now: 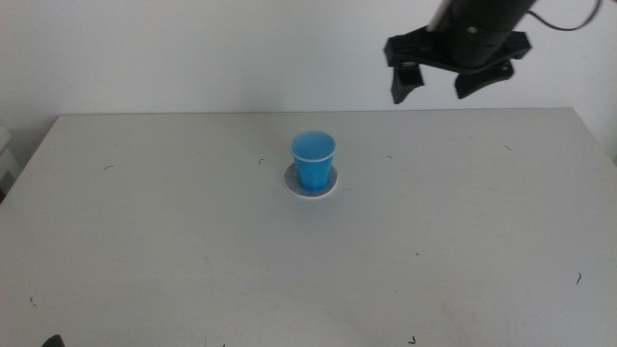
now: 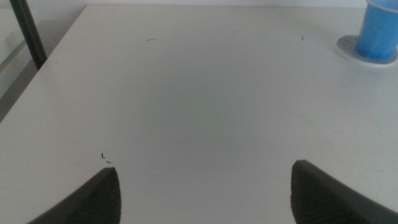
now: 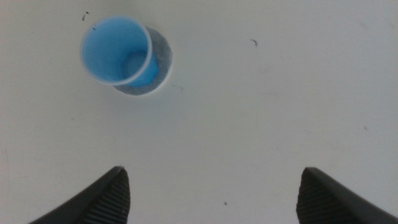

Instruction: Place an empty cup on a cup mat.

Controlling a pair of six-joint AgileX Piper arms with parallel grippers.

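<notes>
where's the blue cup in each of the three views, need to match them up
Middle view: the cup stands upright at the table's centre, on the cup mat.
Left wrist view: cup at the picture's upper right corner, its top cut off by the edge.
Right wrist view: cup seen from above at upper left, empty inside.
Shared landmark: the grey cup mat under it, visible in all three.

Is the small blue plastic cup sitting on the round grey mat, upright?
Yes: blue cup stands upright on the grey mat, rim up.
</notes>
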